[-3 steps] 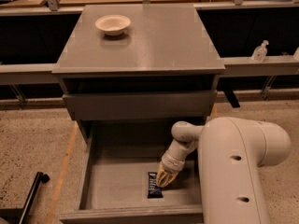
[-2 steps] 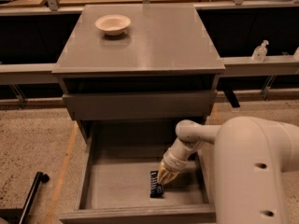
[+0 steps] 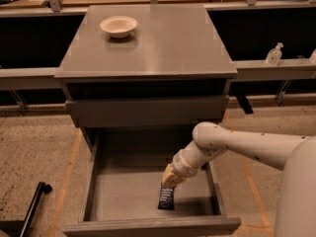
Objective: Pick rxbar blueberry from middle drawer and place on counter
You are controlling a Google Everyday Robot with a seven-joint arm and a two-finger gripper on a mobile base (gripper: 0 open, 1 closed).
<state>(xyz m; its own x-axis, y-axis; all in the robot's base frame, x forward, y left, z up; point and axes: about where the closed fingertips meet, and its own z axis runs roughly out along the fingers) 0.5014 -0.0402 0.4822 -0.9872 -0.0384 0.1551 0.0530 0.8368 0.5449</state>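
The gripper (image 3: 168, 183) is down inside the open middle drawer (image 3: 90, 181), toward its right half. The fingers (image 3: 171, 174) are nearly closed and pinch only the upper end of the rxbar blueberry (image 3: 166, 199). The bar hangs just below them, almost upright, and its lower end is at or very close to the drawer floor; which of the two, the view does not show.

The main risk is that the hold is thin. Only a short edge of the smooth wrapper is between the fingers, so the bar can swing or slip out when the arm rises, and it would fall back into the drawer. The second risk is above the fingers: the closed drawer front (image 3: 148, 110) and the edge of the table (image 3: 163, 48) overhang the way up. If the arm lifts straight, the wrist or the bar can hit them, so it probably must come out toward the drawer's front first. On the table, far above and to the left of the fingers, stands a cream bowl (image 3: 118, 25); the bar should land apart from it.
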